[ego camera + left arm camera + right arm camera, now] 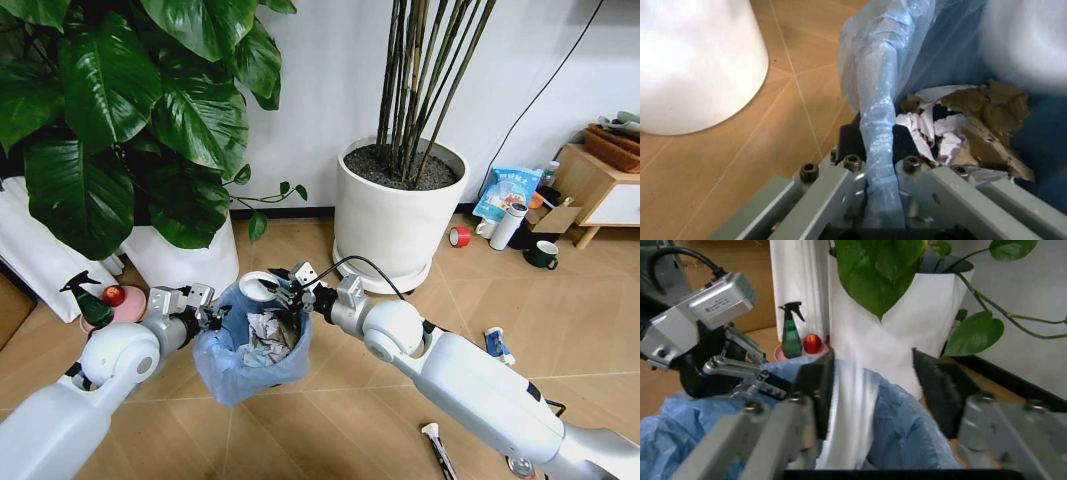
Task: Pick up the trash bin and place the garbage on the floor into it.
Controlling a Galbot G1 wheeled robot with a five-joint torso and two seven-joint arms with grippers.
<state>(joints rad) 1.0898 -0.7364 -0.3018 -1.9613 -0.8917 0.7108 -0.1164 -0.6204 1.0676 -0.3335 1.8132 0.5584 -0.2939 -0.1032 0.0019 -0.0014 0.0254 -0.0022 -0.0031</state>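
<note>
Clamping the rim of the trash bin (pixel 250 350), the left gripper (pixel 212 317) holds it above the floor (pixel 340 400); crumpled paper (pixel 262 335) fills it, and the right gripper (pixel 283 287) hangs spread over its mouth.

You have even, bright indoor light with soft shadows. In the left wrist view the white planter (pixel 693 65) glares and blurs at upper left. The right wrist view's near fingers (pixel 817 390) are out of focus.
</note>
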